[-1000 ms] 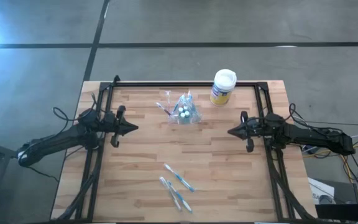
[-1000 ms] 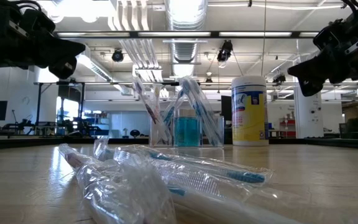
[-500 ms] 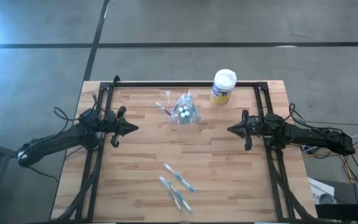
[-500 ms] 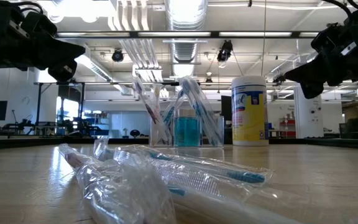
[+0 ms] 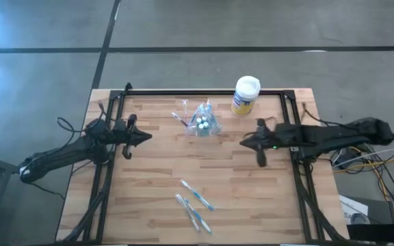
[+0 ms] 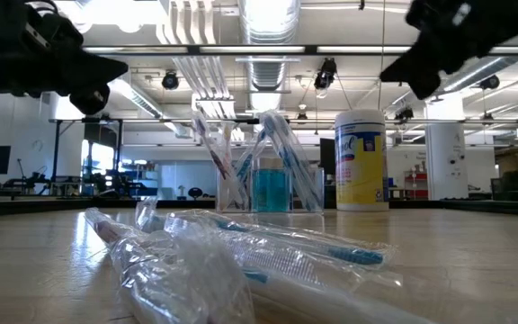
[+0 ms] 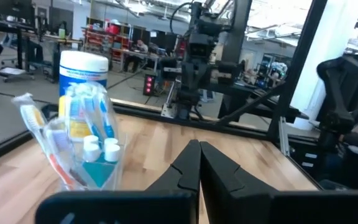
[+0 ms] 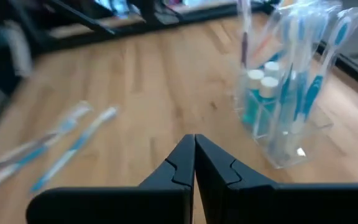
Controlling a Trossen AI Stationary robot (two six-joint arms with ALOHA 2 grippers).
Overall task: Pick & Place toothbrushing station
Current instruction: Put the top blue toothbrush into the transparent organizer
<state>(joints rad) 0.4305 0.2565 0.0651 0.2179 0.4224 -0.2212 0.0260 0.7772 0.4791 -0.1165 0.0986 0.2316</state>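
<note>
Although several brushes already stand in it, the toothbrushing station (image 5: 202, 124), a small see-through plastic cup with tiny white-capped tubes inside, looks only partly stocked, so the task reads as barely under way.

At the left of the high view, the left claw (image 5: 145, 137) hangs over the wooden butcher-block worktop (image 5: 156, 198), pointing toward the middle; in its own wrist view its two dark fingers are pressed together on nothing. Nothing lies between it and the cup.

At the upper middle of the frame sits the station itself, well apart from both arms. At the lower middle lie the loose blue-and-white toothbrushes in clear wrappers (image 5: 195, 201), a small scatter of about three, touched by neither arm. These appear to be what is left to carry over. The low view shows them close to the lens as crinkled plastic sleeves, so a grip would likely land on slippery film.

Right of the cup, at the upper edge of the worktop, stands a yellow wipes canister with a white lid (image 5: 245, 95), just beside the station but not touching it. It could crowd an approach from that side.

At the right, the right claw (image 5: 244, 143) reaches in above the worktop, fingers likewise pinched together and empty, with the cup and the loose brushes both in its wrist view.
</note>
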